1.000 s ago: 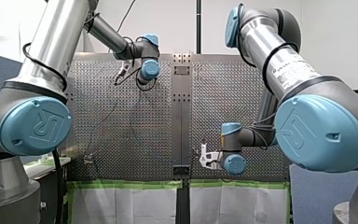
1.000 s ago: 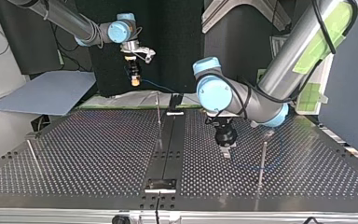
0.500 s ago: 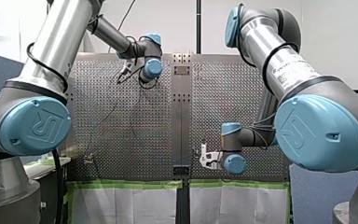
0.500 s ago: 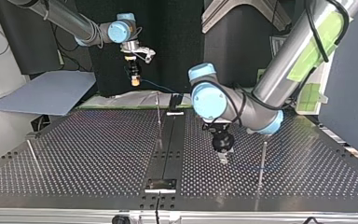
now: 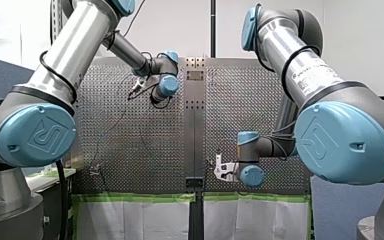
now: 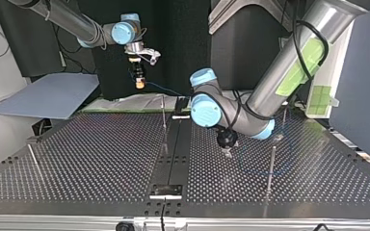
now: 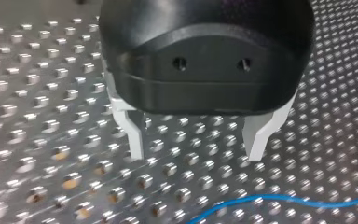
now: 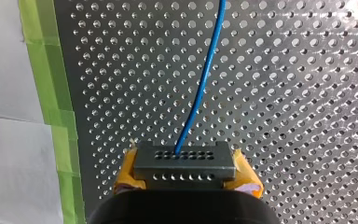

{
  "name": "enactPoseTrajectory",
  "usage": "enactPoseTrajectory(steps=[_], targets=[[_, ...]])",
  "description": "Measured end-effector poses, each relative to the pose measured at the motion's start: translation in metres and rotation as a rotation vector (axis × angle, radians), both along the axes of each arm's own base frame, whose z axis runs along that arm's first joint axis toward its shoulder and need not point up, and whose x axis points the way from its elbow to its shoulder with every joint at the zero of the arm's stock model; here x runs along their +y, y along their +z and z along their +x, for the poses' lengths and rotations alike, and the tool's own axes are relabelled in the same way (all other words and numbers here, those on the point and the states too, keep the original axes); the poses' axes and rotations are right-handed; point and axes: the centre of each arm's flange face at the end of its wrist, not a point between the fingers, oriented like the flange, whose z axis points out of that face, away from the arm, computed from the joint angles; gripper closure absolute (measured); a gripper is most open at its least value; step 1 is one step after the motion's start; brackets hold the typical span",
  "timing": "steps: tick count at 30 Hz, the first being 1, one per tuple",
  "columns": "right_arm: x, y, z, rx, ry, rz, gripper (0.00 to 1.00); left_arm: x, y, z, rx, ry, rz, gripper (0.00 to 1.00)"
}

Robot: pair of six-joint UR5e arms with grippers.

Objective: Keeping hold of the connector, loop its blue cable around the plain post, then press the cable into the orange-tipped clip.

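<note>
The right hand gripped the dark grey block connector well away from the thin plain metal post, while the empty, open left hand, nearer that post, needed to pinch the thin blue cable low and steer it round without tugging.

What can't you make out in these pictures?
- Orange-tipped clip: too small to pick out among the posts in the top view; outside both wrist views.
- Cable: faint over the table in the top view; cut off by the edges of both wrist views.
- Right hand: mostly hidden behind the connector in its wrist view; only its yellow pads show at the sides and part of its black body at the bottom edge.
</note>
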Motion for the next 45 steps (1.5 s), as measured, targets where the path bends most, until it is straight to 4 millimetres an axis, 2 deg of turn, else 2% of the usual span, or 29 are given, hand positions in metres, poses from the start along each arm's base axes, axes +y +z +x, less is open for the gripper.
enactPoseTrajectory(steps=[16,28,45], targets=[[0.001,-0.001,-0.001,0.003,-0.003,0.005,1.0,0.01,-0.03,-0.01,0.073,0.023,0.066,0.0],[-0.001,0.0,0.0,-0.015,-0.003,0.004,1.0,0.027,-0.041,-0.012,0.113,0.067,0.091,0.0],[-0.002,0.001,0.0,-0.028,-0.004,-0.001,1.0,0.038,-0.054,-0.011,0.125,0.079,0.095,0.0]])
